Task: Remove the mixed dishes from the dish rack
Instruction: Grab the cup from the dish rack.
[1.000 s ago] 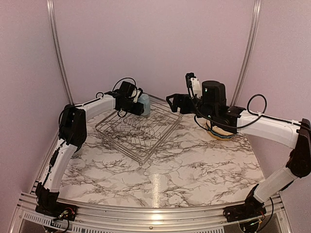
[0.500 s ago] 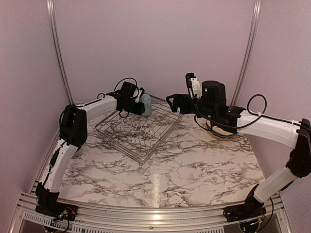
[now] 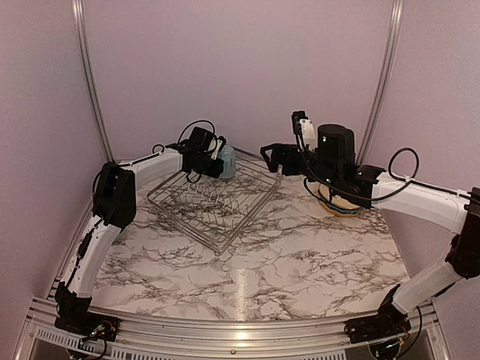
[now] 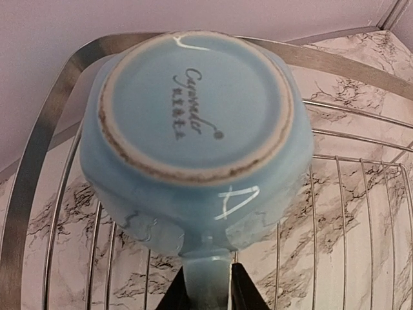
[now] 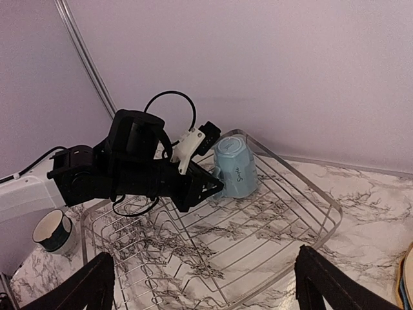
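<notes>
The pale blue mug (image 3: 226, 161) stands upside down in the far corner of the wire dish rack (image 3: 217, 199), its base (image 4: 193, 110) facing the left wrist camera. My left gripper (image 4: 208, 290) is shut on the mug's handle, a black finger pressed against each side of it. From the right wrist view the mug (image 5: 233, 166) stays resting on the rack wires (image 5: 303, 239), with the left gripper (image 5: 216, 187) at its handle. My right gripper (image 3: 268, 154) hangs open above the rack's right edge and holds nothing.
A stack of plates (image 3: 341, 204) lies on the marble table under my right arm. A dark teal and white bowl (image 5: 55, 230) sits on the table left of the rack. Upright tines (image 3: 206, 196) fill the rack's middle. The back wall is close behind the mug.
My left gripper's jaws have closed in on the mug's handle. The right arm has drifted slightly to the right. The mug has not moved.
</notes>
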`<control>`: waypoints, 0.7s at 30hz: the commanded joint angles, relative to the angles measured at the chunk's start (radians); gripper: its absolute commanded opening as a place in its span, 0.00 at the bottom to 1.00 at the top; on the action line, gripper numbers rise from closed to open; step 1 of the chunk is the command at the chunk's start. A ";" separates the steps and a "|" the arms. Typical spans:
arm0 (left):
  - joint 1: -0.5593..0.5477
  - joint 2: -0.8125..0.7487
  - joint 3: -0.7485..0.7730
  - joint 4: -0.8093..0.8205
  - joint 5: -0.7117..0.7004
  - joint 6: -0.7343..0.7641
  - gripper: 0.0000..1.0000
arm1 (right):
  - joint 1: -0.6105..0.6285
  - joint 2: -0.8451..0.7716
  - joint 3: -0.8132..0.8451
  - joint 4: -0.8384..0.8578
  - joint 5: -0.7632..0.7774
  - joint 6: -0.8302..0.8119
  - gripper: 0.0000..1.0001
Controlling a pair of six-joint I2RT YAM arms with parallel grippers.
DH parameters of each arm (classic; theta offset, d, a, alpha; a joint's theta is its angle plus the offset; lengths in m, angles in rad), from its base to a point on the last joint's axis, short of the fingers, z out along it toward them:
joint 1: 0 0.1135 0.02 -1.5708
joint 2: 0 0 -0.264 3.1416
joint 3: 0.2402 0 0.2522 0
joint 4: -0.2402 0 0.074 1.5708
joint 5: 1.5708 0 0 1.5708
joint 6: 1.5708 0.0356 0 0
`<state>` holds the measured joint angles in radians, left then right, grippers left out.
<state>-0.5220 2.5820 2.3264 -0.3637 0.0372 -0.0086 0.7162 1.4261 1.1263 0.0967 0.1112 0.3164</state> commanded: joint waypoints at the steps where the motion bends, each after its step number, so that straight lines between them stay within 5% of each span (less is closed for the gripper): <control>1: -0.016 -0.002 0.000 -0.008 -0.004 0.036 0.18 | 0.003 -0.034 -0.010 0.008 0.017 -0.006 0.94; 7: -0.036 -0.008 -0.014 -0.019 -0.065 0.064 0.01 | 0.003 -0.035 -0.028 0.018 0.014 0.000 0.94; 21: -0.057 -0.186 -0.111 0.023 -0.136 -0.063 0.00 | 0.002 -0.024 -0.032 0.031 0.011 0.002 0.94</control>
<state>-0.5800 2.5175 2.2299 -0.3485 -0.0811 -0.0067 0.7162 1.4105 1.0950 0.1047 0.1211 0.3172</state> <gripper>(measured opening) 0.149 0.939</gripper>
